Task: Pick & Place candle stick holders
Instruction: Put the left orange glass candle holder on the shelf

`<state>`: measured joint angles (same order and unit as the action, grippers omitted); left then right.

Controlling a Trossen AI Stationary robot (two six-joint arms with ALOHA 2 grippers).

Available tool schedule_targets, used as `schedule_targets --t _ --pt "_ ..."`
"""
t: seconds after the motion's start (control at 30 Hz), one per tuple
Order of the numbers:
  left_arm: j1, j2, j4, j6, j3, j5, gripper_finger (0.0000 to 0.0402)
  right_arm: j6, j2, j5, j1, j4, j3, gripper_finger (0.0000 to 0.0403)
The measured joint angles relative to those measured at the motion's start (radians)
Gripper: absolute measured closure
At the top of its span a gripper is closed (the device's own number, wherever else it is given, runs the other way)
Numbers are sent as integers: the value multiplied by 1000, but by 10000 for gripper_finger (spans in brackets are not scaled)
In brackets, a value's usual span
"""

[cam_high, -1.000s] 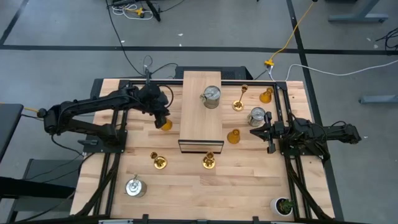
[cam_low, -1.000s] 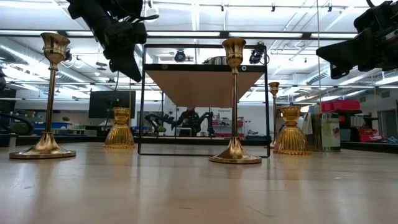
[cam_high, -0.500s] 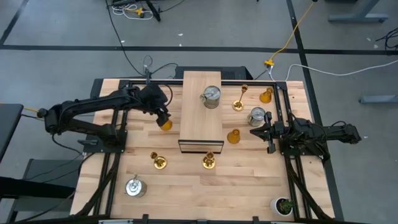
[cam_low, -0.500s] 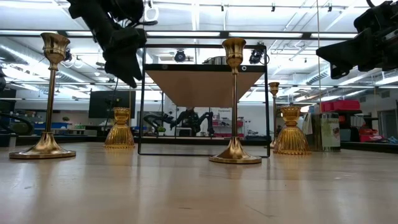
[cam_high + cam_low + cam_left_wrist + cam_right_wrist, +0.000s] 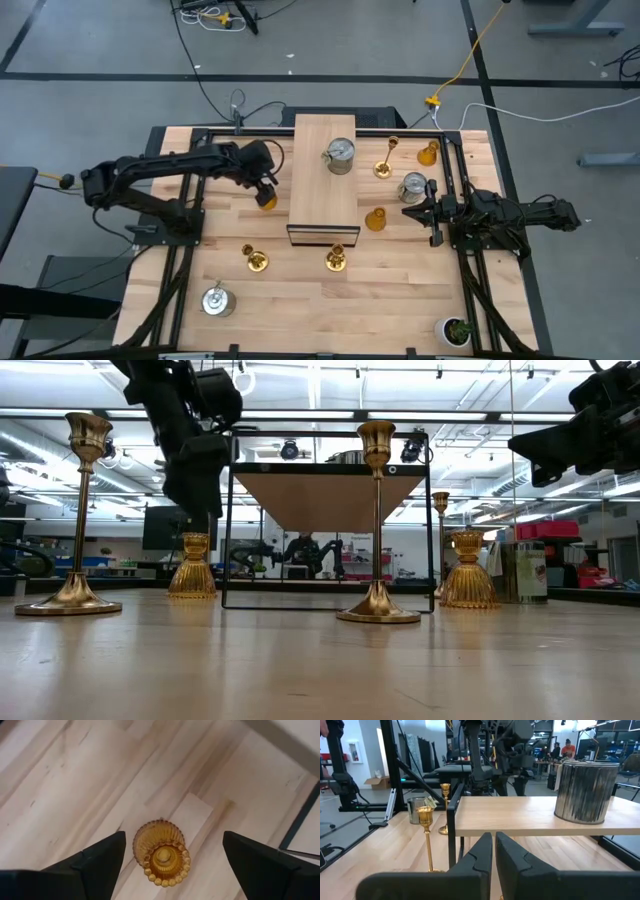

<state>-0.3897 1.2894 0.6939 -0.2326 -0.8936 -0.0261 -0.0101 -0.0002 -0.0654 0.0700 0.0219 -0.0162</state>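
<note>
Our left pincer (image 5: 170, 857) hangs with fingers apart, straddling the amber holder (image 5: 161, 852) on the desk (image 5: 290, 290) beside the stand (image 5: 323, 180). Off-centre closing could tip it. Right pincer (image 5: 493, 852) waits, together.

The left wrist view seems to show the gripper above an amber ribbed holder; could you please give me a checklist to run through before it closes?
1. Left gripper open: ok, its fingers stand wide apart.
2. Squat amber ribbed glass holder between the fingers: ok, roughly centred.
3. Holder upright on the light wooden table: ok.
4. Fingers low enough to grasp: cannot tell; the low view shows the gripper above the holder.
5. Raised wooden shelf with black frame clear of the fingers: ok, beside them.
6. Right gripper out of the way: ok, shut, across the shelf.
</note>
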Motion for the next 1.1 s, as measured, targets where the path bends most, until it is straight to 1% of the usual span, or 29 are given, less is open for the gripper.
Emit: schedule_targets --t 0.27,0.53,0.93,1.1 --pt "0 56 3 7 0 0 58 0 0 4 0 0 0 376" --pt "-19 103 58 8 0 -7 58 0 0 3 0 0 0 376" --pt "-35 113 78 20 2 -3 59 0 0 3 0 0 0 376" --pt "-35 113 82 20 2 4 73 0 0 3 0 0 0 376"
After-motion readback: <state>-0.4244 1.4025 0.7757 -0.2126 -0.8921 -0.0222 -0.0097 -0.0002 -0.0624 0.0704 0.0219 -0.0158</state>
